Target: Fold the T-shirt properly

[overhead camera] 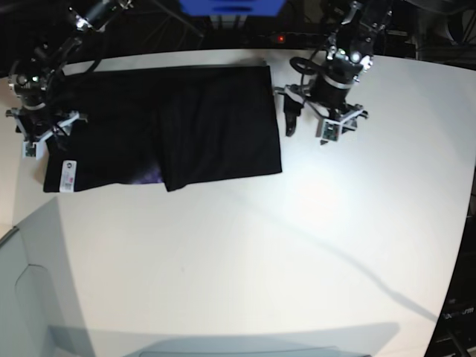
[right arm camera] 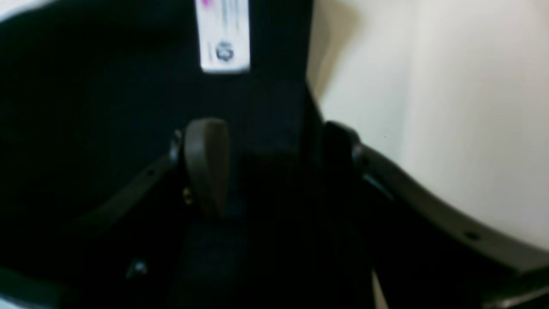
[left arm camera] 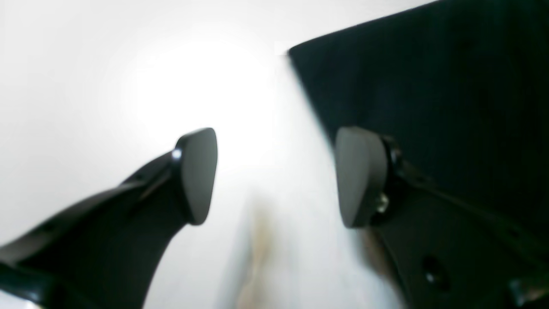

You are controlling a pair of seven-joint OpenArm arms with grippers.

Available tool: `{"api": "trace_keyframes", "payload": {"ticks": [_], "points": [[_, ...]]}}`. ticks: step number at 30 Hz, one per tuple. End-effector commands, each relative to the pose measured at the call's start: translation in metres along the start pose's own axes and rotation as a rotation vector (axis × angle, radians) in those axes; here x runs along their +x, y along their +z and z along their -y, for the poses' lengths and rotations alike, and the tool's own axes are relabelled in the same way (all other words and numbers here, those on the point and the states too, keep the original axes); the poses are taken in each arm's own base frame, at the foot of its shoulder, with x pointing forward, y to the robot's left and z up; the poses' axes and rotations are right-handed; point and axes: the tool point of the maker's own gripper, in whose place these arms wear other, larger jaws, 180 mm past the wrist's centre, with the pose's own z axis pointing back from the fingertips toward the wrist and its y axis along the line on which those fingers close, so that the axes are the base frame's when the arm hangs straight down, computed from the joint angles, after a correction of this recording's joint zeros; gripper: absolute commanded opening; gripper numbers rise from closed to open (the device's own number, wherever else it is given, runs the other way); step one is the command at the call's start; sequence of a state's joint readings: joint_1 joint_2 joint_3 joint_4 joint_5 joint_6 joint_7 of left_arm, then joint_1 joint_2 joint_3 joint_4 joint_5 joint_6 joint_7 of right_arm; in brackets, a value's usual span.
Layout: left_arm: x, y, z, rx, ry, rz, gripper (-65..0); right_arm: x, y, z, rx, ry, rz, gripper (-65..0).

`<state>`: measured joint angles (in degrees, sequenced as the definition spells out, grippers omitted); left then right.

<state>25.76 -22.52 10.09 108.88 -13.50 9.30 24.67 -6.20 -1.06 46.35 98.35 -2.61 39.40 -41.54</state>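
Note:
The black T-shirt (overhead camera: 186, 126) lies flat across the far left of the white table (overhead camera: 297, 245), partly folded. A small white tag (overhead camera: 67, 175) and a bit of purplish print (overhead camera: 152, 177) show along its near edge. My right gripper (overhead camera: 46, 137) is at the shirt's left edge. In the right wrist view its jaws (right arm camera: 272, 154) stand open astride the black fabric (right arm camera: 85, 107), with the tag (right arm camera: 223, 38) just ahead. My left gripper (overhead camera: 307, 125) hovers just right of the shirt. It (left arm camera: 279, 176) is open over bare table, and the shirt's corner (left arm camera: 429, 86) lies beside one finger.
A blue object (overhead camera: 230, 6) and dark cables sit behind the table's far edge. The table's curved edge runs down the right side (overhead camera: 467, 223). A grey translucent panel (overhead camera: 30, 297) overlaps the near left corner.

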Motion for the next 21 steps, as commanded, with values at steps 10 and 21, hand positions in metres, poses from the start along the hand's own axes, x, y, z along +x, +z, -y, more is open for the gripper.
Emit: {"api": "trace_keyframes", "payload": {"ticks": [10,21], "points": [[0.017,0.008,-0.045,0.173,0.136,0.079,-23.3,0.000,-0.028,0.015,0.035,-0.024,-0.025,-29.5],[0.017,0.003,-0.024,0.122,0.309,0.090,-28.6,-0.036,-0.046,0.005,0.094,-0.076,-0.084,-32.7]]}}
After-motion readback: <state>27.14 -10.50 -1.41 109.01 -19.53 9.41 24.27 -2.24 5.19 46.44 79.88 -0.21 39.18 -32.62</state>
